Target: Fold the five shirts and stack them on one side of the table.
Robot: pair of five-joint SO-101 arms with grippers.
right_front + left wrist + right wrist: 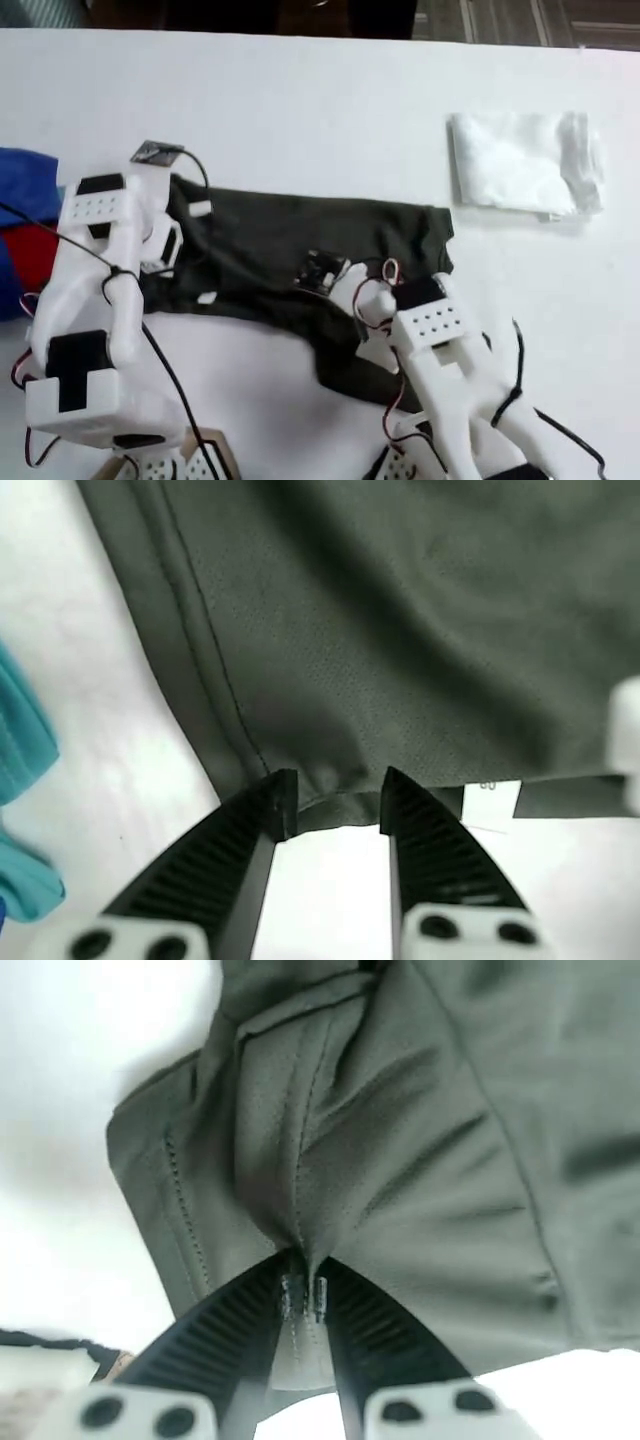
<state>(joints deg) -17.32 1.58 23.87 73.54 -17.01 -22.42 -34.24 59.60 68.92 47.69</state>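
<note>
Mid white table [300,110], nr front edge: dark olive-green cloth shirt [260,250]. Right gripper [305,1295] clamps a fabric ridge; left gripper [333,802] jaws apart, straddling its edge. Prob best: left bites edge fully b4 lifting.

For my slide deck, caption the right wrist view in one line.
Right gripper shut on a pinched fold of the dark shirt, white table showing past its edge.
</note>
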